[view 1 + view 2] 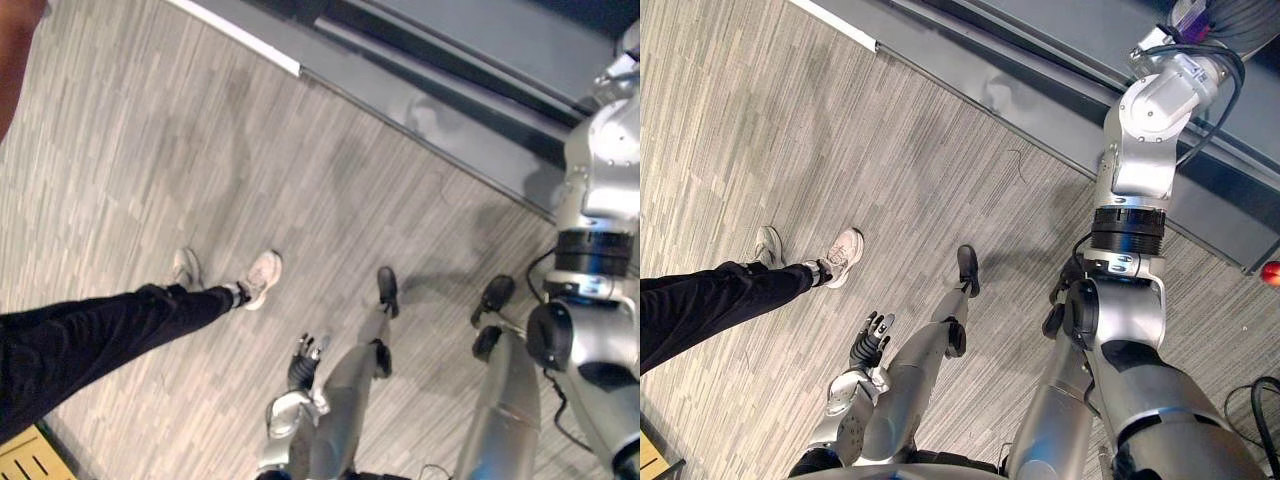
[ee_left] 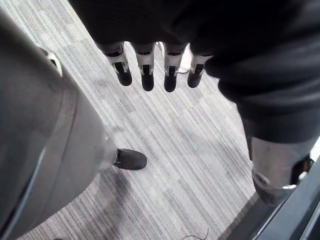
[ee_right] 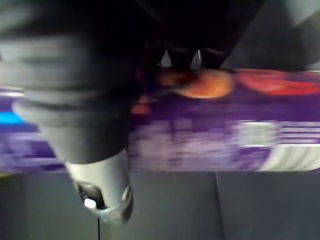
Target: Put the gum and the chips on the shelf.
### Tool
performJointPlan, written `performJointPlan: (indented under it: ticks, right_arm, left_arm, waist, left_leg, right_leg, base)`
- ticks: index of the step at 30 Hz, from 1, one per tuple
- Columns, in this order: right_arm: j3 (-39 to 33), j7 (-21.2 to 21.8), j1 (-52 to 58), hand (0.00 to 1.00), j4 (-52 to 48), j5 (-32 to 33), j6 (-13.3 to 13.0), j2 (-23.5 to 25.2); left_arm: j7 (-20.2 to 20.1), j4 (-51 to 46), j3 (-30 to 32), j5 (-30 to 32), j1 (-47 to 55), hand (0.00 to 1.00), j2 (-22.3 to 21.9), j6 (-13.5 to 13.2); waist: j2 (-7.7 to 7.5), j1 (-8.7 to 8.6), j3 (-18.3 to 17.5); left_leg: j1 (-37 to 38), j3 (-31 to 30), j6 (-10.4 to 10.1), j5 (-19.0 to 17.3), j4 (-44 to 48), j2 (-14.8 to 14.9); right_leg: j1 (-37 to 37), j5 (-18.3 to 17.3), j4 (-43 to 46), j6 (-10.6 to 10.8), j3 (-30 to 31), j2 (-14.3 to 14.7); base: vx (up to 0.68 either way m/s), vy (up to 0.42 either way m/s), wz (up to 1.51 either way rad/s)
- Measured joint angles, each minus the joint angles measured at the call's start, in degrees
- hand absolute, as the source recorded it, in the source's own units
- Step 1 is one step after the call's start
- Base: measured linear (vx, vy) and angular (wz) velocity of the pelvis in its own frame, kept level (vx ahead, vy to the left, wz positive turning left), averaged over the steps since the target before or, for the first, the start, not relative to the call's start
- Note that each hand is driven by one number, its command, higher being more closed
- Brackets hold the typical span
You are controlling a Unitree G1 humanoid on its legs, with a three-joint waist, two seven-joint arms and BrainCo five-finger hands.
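1. Right robot hand, nearest the lens in its own wrist view. Its dark fingers curl over the top edge of the chips pack and its silver thumb sits on the near face. The view is blurred, but it reads as an opening grip on the pack.
2. Chips pack: long and purple, in glossy printed film. It has an orange-red picture by the fingers and a pale text block with white stripes toward one end. It is held lengthwise in front of the dark grey unit.
3. Gum: I cannot tell where it is.
4. Left robot hand: fingers straight in a row, slightly spread, holding nothing. It hangs low over the floor.
5. Dark grey unit: smooth, matt, flat faces with long straight ledges and a pale strip along one edge. The right arm reaches up to it. Judged to be the shelf.
6. Floor: grey, with a fine striped weave in short staggered blocks.
7. Person's leg in black cloth, with pale shoes, on the robot's left, well apart from both hands.
8. Progress (judgement): the chips are in hand at the unit but not yet released. The gum is unaccounted for, so roughly half the work or more is left.
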Motion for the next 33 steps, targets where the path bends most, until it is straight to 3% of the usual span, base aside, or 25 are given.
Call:
performJointPlan:
  ticks: [19, 29, 33]
  right_arm:
    - [0.9, -0.5, 0.5, 0.0, 0.1, 0.6, -1.0, 3.8]
    - [3.3, 1.4, 8.8, 0.0, 0.6, 0.6, -1.0, 7.8]
    - [3.9, 3.0, 10.9, 0.0, 0.8, 0.7, -1.1, 8.2]
  left_arm:
    - [0.0, 0.3, 0.2, -2.0, 0.0, 0.0, 0.0, -0.1]
    - [-0.5, 1.1, 0.5, -1.9, 0.1, 0.0, 0.0, 0.1]
    - [-1.7, 1.8, 0.6, -1.9, 0.1, 0.0, 0.0, 0.0]
  waist:
    - [-0.15, -0.14, -0.2]
    - [-1.69, -0.28, -1.8]
    - [-1.95, -1.11, -1.9]
  left_leg:
    - [0.3, 0.4, -0.2, -0.2, 1.3, 1.0]
    - [2.2, 1.6, -0.7, -2.3, 3.9, 3.3]
    - [3.3, 1.7, -0.8, -4.0, 6.2, 4.1]
  right_leg:
    - [0.9, 0.0, -0.9, 0.0, 0.3, 1.2]
    - [4.8, 0.4, -4.1, 1.0, 0.4, 3.9]
    - [7.3, 0.8, -5.4, 1.0, 0.2, 4.7]
  base:
    - [-0.03, -0.011, -0.02]
    - [-0.04, -0.032, -0.12]
    - [0.0, -0.03, -0.1]
